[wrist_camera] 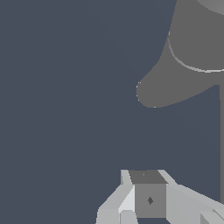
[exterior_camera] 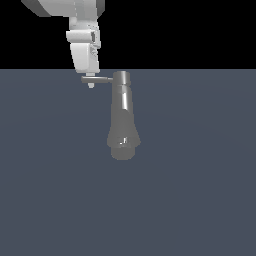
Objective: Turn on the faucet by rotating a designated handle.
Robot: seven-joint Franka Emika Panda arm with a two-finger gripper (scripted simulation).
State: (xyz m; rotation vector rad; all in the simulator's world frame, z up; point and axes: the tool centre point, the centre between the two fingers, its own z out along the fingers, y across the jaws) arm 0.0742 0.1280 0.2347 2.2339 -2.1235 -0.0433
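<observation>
Seemingly simulated void: flat slate floor (exterior_camera: 200,200), black backdrop (exterior_camera: 175,30).

Pincer (exterior_camera: 90,84) at handle (exterior_camera: 100,79) tip

Flat even simulator light, no cast shadows, black upper background, soft sheen on faucet (exterior_camera: 122,117), coarse blocky rendering

I can read no text, label, brand, number or sign in either view; the faucet (exterior_camera: 122,116), its handle (exterior_camera: 97,79), the hand (exterior_camera: 90,86) and the worktop (exterior_camera: 200,200) all show plain unmarked surfaces
</observation>
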